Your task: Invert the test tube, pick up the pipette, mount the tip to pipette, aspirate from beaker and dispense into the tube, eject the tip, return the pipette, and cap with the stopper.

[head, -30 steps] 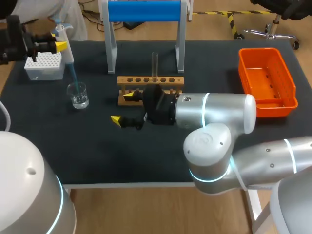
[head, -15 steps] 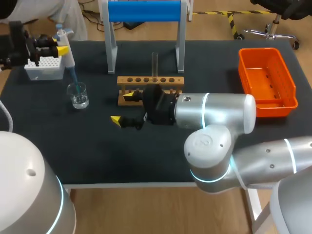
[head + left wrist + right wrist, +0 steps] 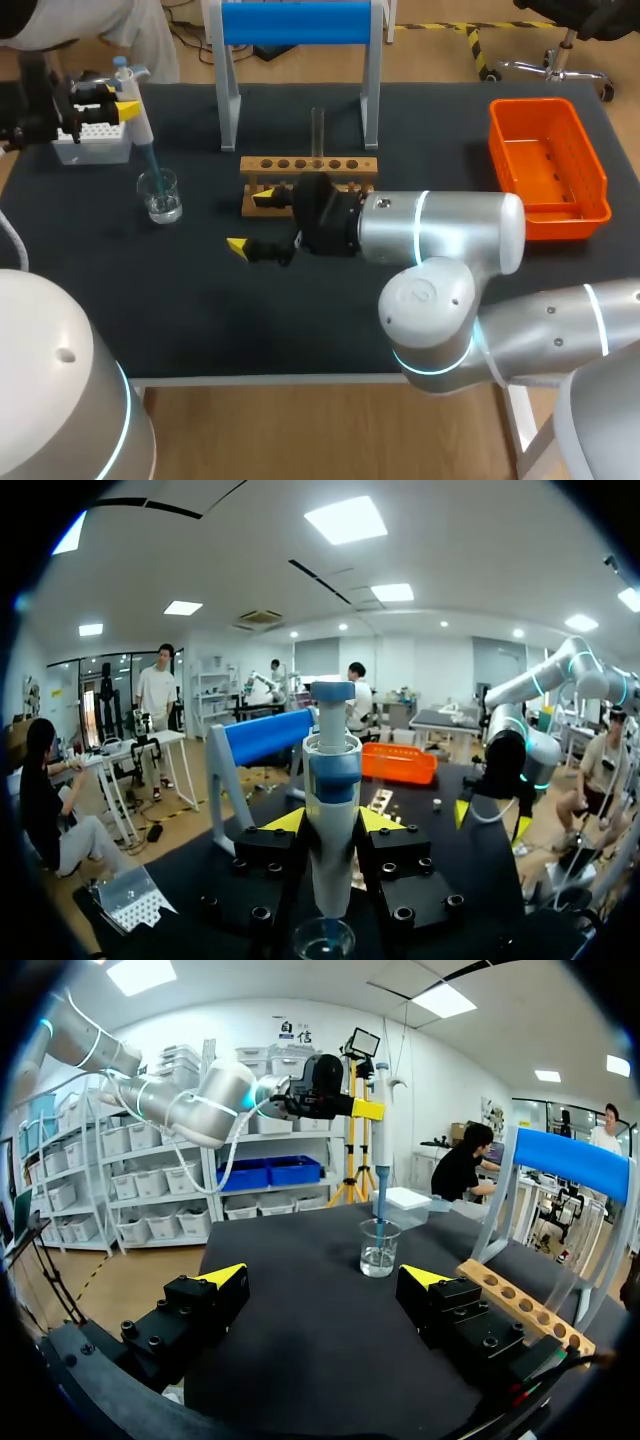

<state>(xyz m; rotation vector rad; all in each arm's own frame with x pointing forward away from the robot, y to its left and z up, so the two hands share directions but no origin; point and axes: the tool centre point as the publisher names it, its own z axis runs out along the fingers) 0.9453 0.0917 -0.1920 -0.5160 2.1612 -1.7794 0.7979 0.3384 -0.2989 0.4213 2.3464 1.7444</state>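
My left gripper (image 3: 124, 98) is shut on the white and blue pipette (image 3: 135, 105) at the table's far left. The pipette stands nearly upright, and its blue tip (image 3: 150, 168) dips into the glass beaker (image 3: 160, 195). From the left wrist, the pipette (image 3: 333, 810) sits between the yellow fingers, over the beaker (image 3: 323, 940). A clear test tube (image 3: 318, 130) stands upright in the wooden rack (image 3: 310, 172). My right gripper (image 3: 252, 222) hangs open and empty in front of the rack's left end. From the right wrist, the open gripper (image 3: 325, 1277) faces the beaker (image 3: 380, 1248) and the pipette (image 3: 380, 1120).
A white tip box (image 3: 90, 138) lies behind the beaker at the far left corner. A stand with a blue roll (image 3: 297, 25) rises behind the rack. An orange bin (image 3: 548, 165) sits at the far right. My right arm's big joints (image 3: 440, 240) cover the table's middle front.
My left arm has shifted slightly with the pipette, whose tip stays in the beaker. The right arm has not moved.
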